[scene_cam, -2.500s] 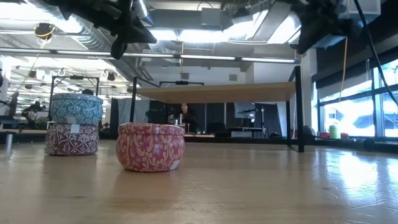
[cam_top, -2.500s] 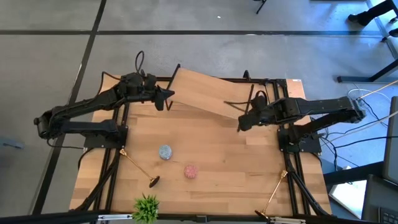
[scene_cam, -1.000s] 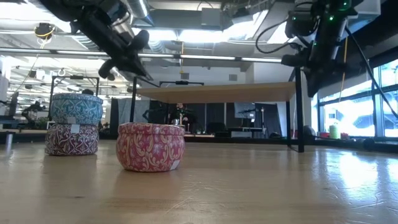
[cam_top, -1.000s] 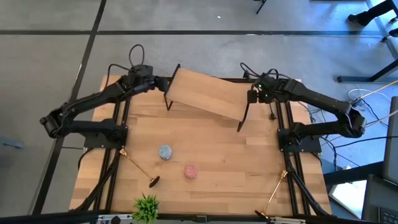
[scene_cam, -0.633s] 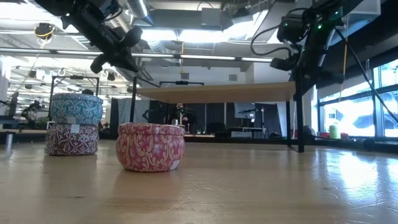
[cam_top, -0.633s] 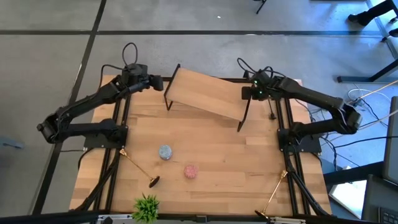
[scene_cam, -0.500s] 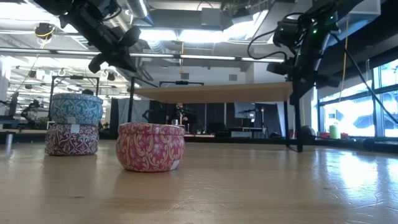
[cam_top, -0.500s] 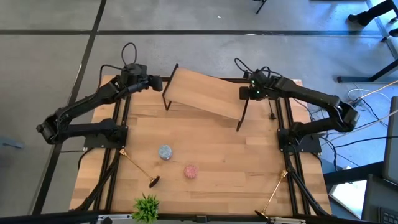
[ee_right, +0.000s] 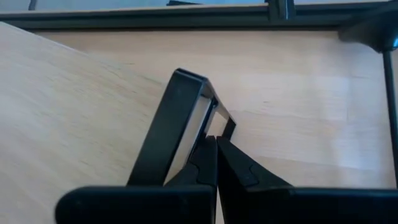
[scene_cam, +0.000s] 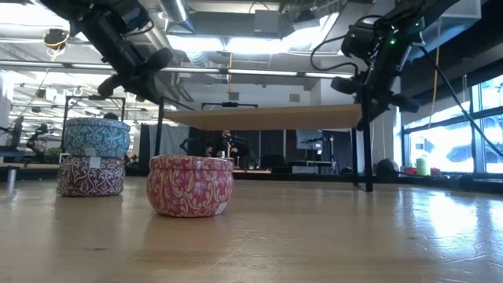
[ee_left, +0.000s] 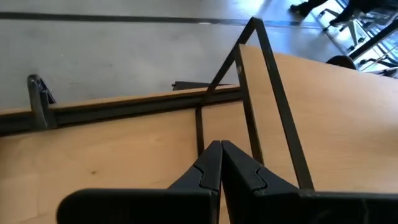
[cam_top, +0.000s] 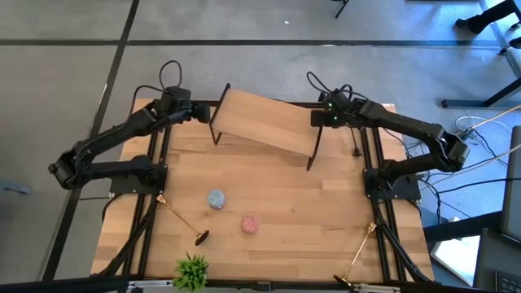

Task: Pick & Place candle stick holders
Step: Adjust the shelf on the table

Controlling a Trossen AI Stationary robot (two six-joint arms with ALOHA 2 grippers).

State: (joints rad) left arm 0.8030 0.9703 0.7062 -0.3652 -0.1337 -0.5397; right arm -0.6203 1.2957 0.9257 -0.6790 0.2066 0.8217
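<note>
Wooden shelf (cam_top: 264,122) stands raised on black legs at the table's (cam_top: 326,220) far end. Left gripper (cam_top: 205,113) and right gripper (cam_top: 316,120) sit at its two ends, fingers pressed together, probably nudging it. Candle holders (cam_top: 181,220) lie flat nearer than the shelf, untouched, beside tins (cam_top: 216,198).

Grey floor (cam_top: 73,81) crossed by dark seams surrounds the wooden table (cam_top: 277,203) in the high view. The low view shows exposed ceiling ducts (scene_cam: 259,20) at top, bright windows (scene_cam: 444,141) at right (daylight), and distant desks (scene_cam: 314,167) at centre.
</note>
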